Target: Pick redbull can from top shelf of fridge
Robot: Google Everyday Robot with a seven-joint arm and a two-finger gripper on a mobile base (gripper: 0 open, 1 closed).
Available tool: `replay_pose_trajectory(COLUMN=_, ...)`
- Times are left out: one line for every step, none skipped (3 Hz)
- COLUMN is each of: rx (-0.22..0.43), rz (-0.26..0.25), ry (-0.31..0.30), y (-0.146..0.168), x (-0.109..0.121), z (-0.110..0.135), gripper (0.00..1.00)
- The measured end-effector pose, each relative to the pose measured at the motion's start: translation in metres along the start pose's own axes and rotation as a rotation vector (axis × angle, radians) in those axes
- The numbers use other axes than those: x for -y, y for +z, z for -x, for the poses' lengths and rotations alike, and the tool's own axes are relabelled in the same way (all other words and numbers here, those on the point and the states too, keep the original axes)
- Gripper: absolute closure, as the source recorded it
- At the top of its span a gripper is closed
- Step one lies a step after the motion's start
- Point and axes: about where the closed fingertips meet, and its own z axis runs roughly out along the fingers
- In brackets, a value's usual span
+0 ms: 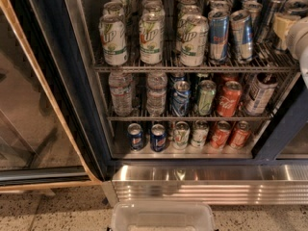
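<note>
The fridge (72, 85) stands open with its dark frame on the left. Its top shelf (192, 68), a grey wire rack, holds rows of wide white-green 7UP cans (151, 37) on the left and slim blue-and-silver redbull cans (218, 35) on the right, a second front one (241, 34) beside it. My gripper (285, 29) is at the right end of the top shelf, on the white arm (302, 42) that comes in from the right edge. It is just right of the redbull rows, at can height.
The middle rack (187, 115) holds water bottles (120, 93) and mixed soda cans. The bottom level holds small cans (158, 137). The glass door (29, 109) is at the left. The ribbed steel base panel (207, 184) lies below, with a white bin (163, 218) on the floor.
</note>
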Motion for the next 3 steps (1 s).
replay_pose_trajectory(rx=-0.006, rz=0.019, ry=0.021, y=-0.012, x=0.000, z=0.008, gripper=1.00)
replay_pose_trajectory(rx=-0.014, rz=0.034, ry=0.041, y=-0.023, x=0.000, z=0.013, gripper=1.00)
replay_pose_trajectory(rx=-0.028, rz=0.039, ry=0.072, y=-0.043, x=0.003, z=0.017, gripper=1.00)
